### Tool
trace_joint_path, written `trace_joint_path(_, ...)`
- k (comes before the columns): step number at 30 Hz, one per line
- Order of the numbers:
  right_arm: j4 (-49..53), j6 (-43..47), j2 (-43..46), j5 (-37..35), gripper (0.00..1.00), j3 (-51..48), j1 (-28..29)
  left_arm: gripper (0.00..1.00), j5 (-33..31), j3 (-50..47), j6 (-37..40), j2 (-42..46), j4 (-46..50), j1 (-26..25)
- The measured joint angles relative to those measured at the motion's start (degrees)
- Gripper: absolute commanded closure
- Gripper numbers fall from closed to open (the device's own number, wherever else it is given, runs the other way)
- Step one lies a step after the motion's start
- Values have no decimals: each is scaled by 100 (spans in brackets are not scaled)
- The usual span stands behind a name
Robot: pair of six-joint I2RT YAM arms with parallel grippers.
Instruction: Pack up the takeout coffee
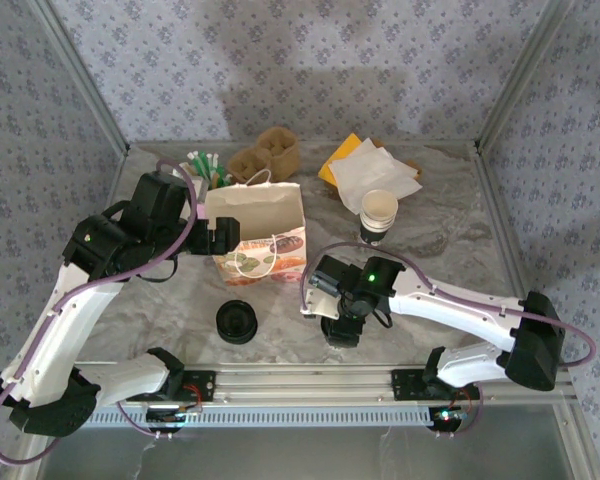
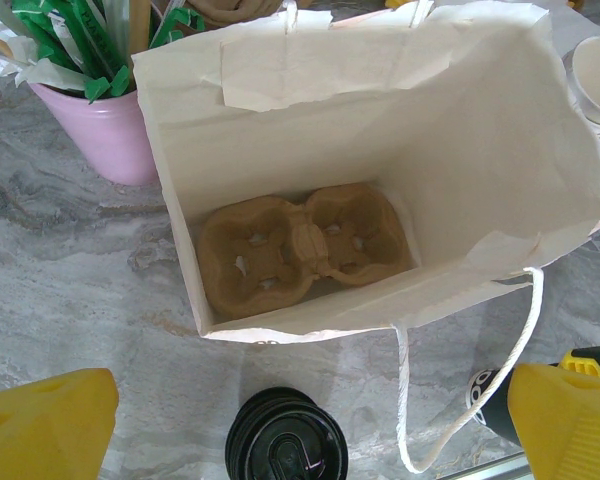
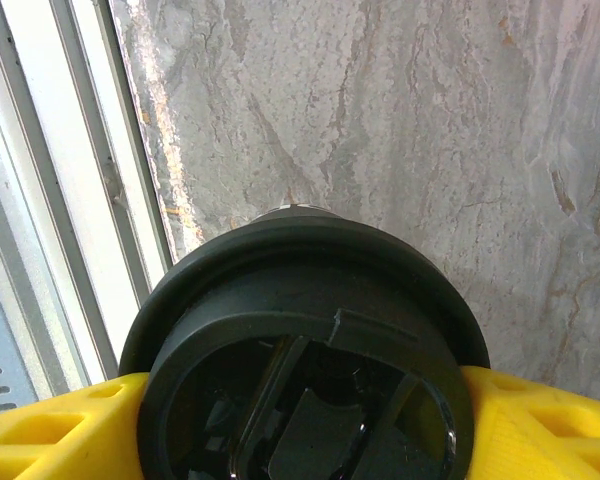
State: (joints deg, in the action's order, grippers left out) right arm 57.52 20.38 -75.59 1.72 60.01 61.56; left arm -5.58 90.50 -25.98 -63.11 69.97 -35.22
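The takeout coffee (image 3: pixel 310 300) shows its round black lid from above, standing on the marble table near the front rail. My right gripper (image 3: pixel 305 430) is shut on it, one yellow finger pressed against each side of the lid. In the top view this gripper (image 1: pixel 340 318) covers most of the cup (image 1: pixel 340 335). The white paper bag (image 1: pixel 260 215) stands open with a brown pulp cup carrier (image 2: pixel 300 245) lying at its bottom. My left gripper (image 2: pixel 302 415) hangs open above the bag's near side, holding nothing.
A low pile of black lids (image 1: pixel 237 322) lies in front of the bag. A stack of lidless cream cups (image 1: pixel 378 213) stands to the right, with napkins (image 1: pixel 375 170) behind. A pink cup of stirrers (image 2: pixel 95 130) and spare brown carriers (image 1: pixel 265 155) sit behind the bag.
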Motion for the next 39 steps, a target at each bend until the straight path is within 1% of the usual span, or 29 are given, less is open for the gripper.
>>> trace_joint_path(12, -13, -262, -48, -72, 27, 85, -9, 0, 4, 7, 92, -61, -11, 42)
trace_joint_path(20, 90, -776, -138, -428, 27, 216, -120, 0, 42, 74, 109, -151, -7, 42)
trace_joint_path(29, 247, -1585, -221, -855, 26, 315, -382, 0, 42, 415, 219, -238, -4, 42)
trace_joint_path(34, 339, -2031, -221, -905, 25, 326, -581, 0, 42, 461, 258, -332, 2, 42)
trace_joint_path(39, 415, -2470, -221, -855, 25, 343, -964, 0, 42, 463, 258, -352, 13, 42)
